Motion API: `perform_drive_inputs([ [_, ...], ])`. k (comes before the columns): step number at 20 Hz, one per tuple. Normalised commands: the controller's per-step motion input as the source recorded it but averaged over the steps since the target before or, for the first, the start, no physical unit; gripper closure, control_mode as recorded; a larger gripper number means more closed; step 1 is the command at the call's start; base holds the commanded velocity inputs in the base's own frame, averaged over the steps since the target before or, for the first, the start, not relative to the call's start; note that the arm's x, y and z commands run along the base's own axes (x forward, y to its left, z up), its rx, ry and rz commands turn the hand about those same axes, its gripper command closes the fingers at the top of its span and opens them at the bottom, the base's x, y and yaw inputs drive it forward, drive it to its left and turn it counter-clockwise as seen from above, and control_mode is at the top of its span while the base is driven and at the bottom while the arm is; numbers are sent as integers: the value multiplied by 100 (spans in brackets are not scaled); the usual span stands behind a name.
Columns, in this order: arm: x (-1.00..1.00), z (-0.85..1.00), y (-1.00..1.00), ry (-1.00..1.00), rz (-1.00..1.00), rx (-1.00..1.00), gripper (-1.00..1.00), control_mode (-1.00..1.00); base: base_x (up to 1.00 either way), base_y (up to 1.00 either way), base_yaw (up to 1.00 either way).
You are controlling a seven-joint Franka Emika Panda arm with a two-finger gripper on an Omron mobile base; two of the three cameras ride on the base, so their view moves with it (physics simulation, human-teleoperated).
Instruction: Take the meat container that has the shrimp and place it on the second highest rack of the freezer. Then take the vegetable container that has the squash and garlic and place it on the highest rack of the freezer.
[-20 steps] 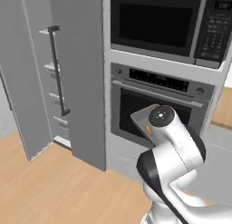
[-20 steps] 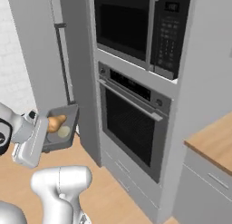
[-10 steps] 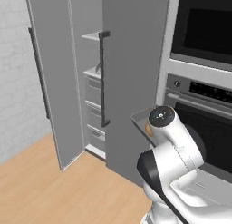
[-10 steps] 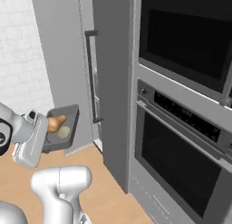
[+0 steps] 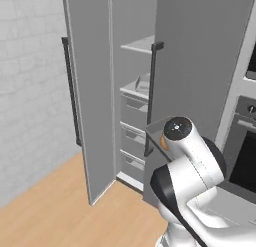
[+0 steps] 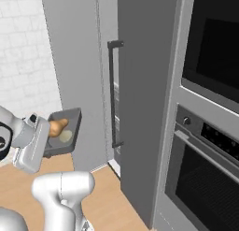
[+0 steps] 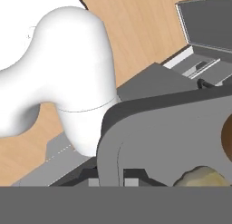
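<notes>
Freezer (image 5: 95, 91): tall grey cabinet, doors swung open, long axis vertical; the left base view shows its white shelves and grey drawers (image 5: 134, 136), which the right base view hides behind a door edge. Vegetable container (image 6: 64, 132): dark grey tray held level before the freezer, clamped at its rim by the closed gripper (image 6: 41, 140). Contents: orange squash (image 6: 57, 126) and pale garlic (image 6: 66, 137), plain from the right, barely visible from the left.

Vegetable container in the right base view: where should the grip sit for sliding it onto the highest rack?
Probably on its near end wall, from the robot's side, where the gripper is shut on it. The vegetable container is a shallow tray with raised walls; the squash and garlic lie inside, and its far end is free to enter the highest rack first.
</notes>
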Motion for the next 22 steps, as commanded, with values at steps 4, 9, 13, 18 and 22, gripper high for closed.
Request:
perform_drive_inputs([
  [4, 0, 0, 0, 0, 0, 0, 100, 100, 71, 46, -9],
  [9, 0, 0, 0, 0, 0, 0, 100, 100, 67, 27, -21],
  [13, 0, 0, 0, 0, 0, 0, 100, 100, 48, 2, -26],
  [18, 0, 0, 0, 0, 0, 0, 100, 100, 54, 24, -30],
  [22, 0, 0, 0, 0, 0, 0, 100, 100, 67, 54, -32],
])
